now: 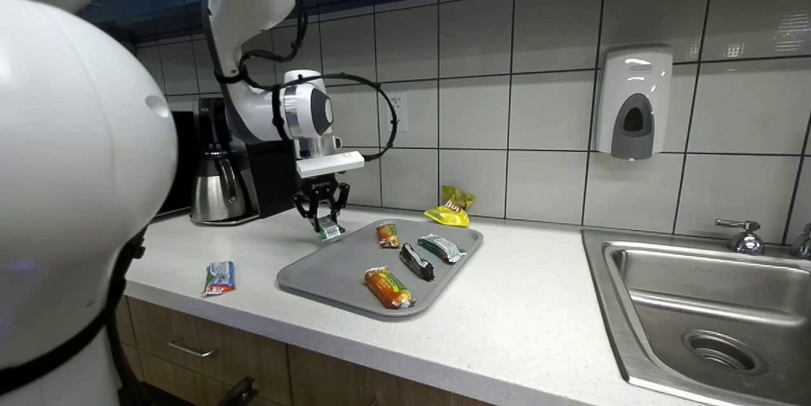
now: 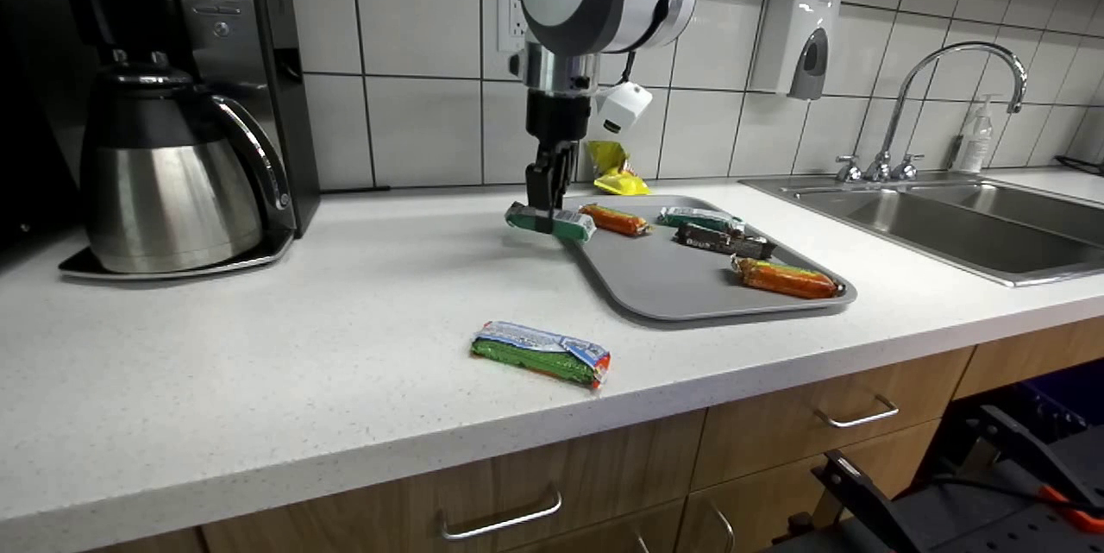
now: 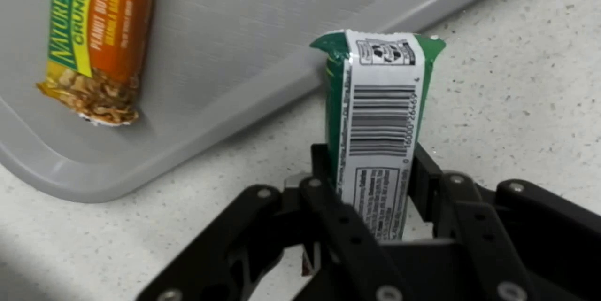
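Gripper point(image 3: 372, 169) pinches a green bar point(image 3: 380, 118) aloft over the countertop point(image 2: 345, 346), at the edge of the tray point(image 2: 655, 277); step judged a mid-air carry, next move calling for a steady hold and clearance from that edge.

Site: kitchen, probably in a workplace. Evidence: brushed stainless-steel double sink point(image 2: 931, 221); arched chrome faucet point(image 2: 895, 116) at its back edge; glossy white tiled wall point(image 1: 548, 108) behind the sink; white-and-grey plastic soap dispenser point(image 1: 635, 99) on that wall, higher than the sink (more workplace than home); wood-grain drawers point(image 2: 638, 471), lower than the sink; black-and-silver coffee maker point(image 2: 224, 48), well apart from it.
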